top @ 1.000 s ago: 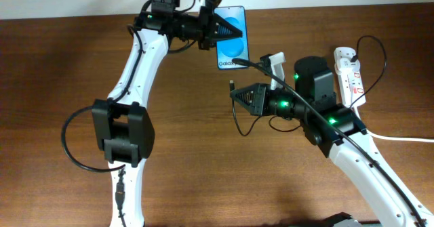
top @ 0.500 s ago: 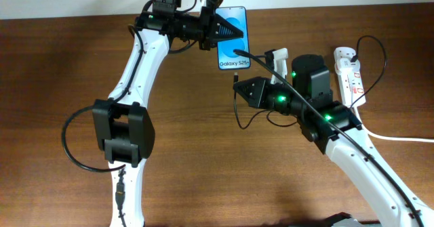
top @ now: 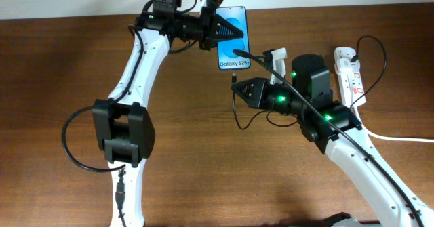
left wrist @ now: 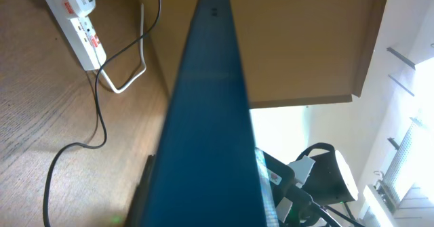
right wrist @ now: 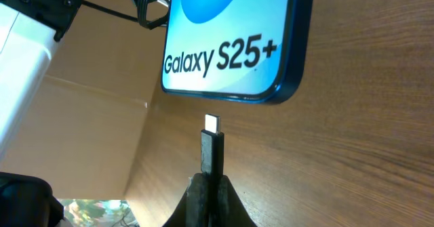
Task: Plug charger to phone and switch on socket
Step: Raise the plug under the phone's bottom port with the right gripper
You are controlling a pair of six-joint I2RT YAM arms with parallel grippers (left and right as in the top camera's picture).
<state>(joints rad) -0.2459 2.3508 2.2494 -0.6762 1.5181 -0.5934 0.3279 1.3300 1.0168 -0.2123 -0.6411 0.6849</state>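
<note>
Noted phone (top: pixel 230 56) pinched in left end effector (top: pixel 227 30) at far side of counter (top: pixel 203 159), long axis pointing toward right end effector (right wrist: pixel 207 190). Found latter clamped on charger (right wrist: pixel 212 149) plug, tip just short of phone's bottom edge, not touching, roughly in line with that axis. Judged next: short straight push by right end effector.

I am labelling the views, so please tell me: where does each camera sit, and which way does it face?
Overhead: above the table, facing down; both arms show, the left gripper holding the phone, the right gripper the charger.
Left wrist: on the left arm, facing along the phone's edge toward the socket; fingers hardly visible.
Right wrist: behind its own fingers, facing the phone.
Shared: all show the phone.
</note>
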